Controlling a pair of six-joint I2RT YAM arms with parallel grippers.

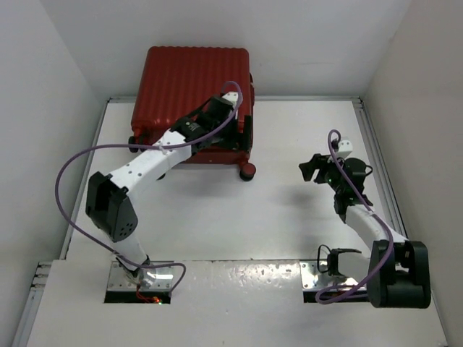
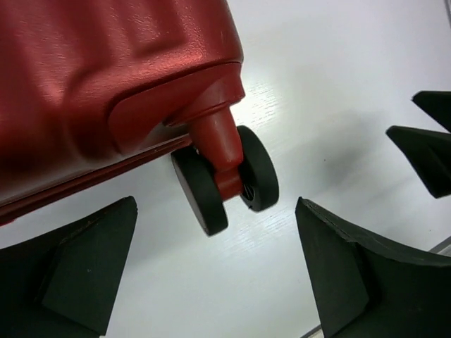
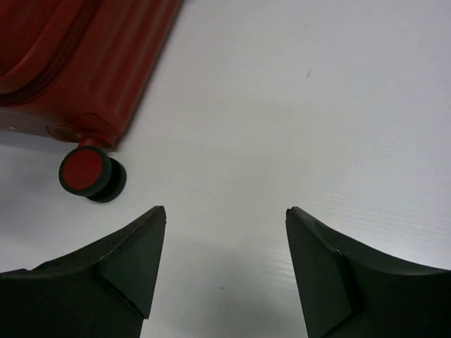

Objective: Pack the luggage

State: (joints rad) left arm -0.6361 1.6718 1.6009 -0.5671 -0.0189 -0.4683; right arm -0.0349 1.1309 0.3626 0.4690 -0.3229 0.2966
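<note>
The luggage (image 1: 188, 79), a large red ribbed hard-shell suitcase, lies shut at the back left of the white table, and I cannot see inside it. My left arm reaches over its near right corner. The left gripper (image 1: 246, 139) hangs open just above the corner wheel (image 1: 248, 172). In the left wrist view the red shell (image 2: 91, 77) and the black twin wheel (image 2: 257, 176) sit ahead of the wide-open left gripper (image 2: 215, 204), which holds nothing. My right gripper (image 1: 312, 168) stands open over bare table to the right. Its wrist view shows the right gripper (image 3: 225, 210) empty, with the wheel (image 3: 86, 172) at far left.
White walls close in the table (image 1: 239, 224) at the back and on both sides. A metal rail (image 1: 376, 159) runs along the right edge. The arm bases stand on a plate (image 1: 239, 275) at the near edge.
</note>
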